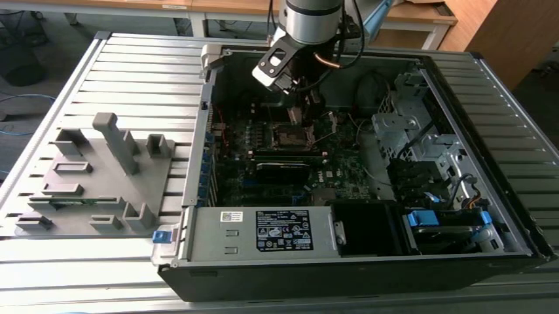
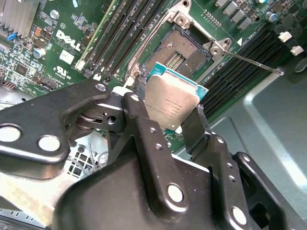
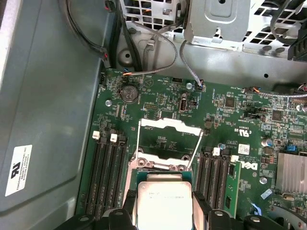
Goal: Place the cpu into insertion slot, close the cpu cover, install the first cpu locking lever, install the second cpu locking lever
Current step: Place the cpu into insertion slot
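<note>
Here the fingers (image 2: 144,127) were clamped on the chip (image 2: 170,108), one on each opposite edge, with its flat metal face turned to the camera. It hung just above the socket (image 2: 180,55), a little off to one side and not yet seated. That put it deep in the open computer case (image 1: 349,281), towards the far side in the exterior view.

It looked a light, stiff little plate, but a fragile one. Those smooth edges could slip, and the socket's contact field would not forgive a tilted or dragged landing. The edges were the right place to hold it; the underside was best left alone.

The cover (image 3: 169,125) stood flipped up off the socket and the two thin levers (image 3: 138,143) were swung clear, so the opening looked free. Quarters were tight, though. Long black memory slots (image 3: 108,172) ran close along both sides and loose cables (image 3: 96,48) hung beyond the board. A metal drive cage (image 1: 406,124) sat to the exterior view's right. A grey holder (image 1: 96,176) sat on the slatted counter (image 1: 131,72), well apart at the exterior view's left.
</note>
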Controlling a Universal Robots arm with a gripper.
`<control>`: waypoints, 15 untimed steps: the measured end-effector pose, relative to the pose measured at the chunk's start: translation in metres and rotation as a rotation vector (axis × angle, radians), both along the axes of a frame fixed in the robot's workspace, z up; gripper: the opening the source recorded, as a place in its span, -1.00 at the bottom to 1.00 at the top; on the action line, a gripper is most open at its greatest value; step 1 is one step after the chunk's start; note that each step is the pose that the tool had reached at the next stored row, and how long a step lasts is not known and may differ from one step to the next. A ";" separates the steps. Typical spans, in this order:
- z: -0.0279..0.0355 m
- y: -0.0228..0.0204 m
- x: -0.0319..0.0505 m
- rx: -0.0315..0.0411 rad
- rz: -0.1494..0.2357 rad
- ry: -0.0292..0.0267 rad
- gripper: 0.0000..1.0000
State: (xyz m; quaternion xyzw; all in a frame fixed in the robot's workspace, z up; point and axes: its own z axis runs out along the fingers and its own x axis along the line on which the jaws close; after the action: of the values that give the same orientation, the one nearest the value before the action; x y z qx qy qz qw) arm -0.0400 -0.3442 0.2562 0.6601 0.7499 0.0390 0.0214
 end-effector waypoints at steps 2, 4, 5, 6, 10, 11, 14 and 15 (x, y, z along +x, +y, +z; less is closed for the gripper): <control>0.0000 0.0000 0.0000 0.0000 0.000 0.0000 0.08; -0.0002 0.0000 0.0000 -0.0002 0.000 0.0001 0.08; -0.0003 0.0000 0.0000 -0.0001 -0.001 0.0000 0.08; -0.0004 0.0000 0.0000 0.0000 -0.002 0.0000 0.08; -0.0012 0.0000 0.0000 0.0001 -0.017 -0.0001 0.08; -0.0015 0.0000 0.0000 0.0000 -0.023 -0.0001 0.08; -0.0023 0.0000 0.0000 -0.0001 -0.051 0.0000 0.08; -0.0026 0.0000 0.0000 -0.0001 -0.063 0.0000 0.08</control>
State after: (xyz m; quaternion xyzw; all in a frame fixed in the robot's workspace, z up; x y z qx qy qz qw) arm -0.0400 -0.3442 0.2536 0.6833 0.7288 0.0383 0.0226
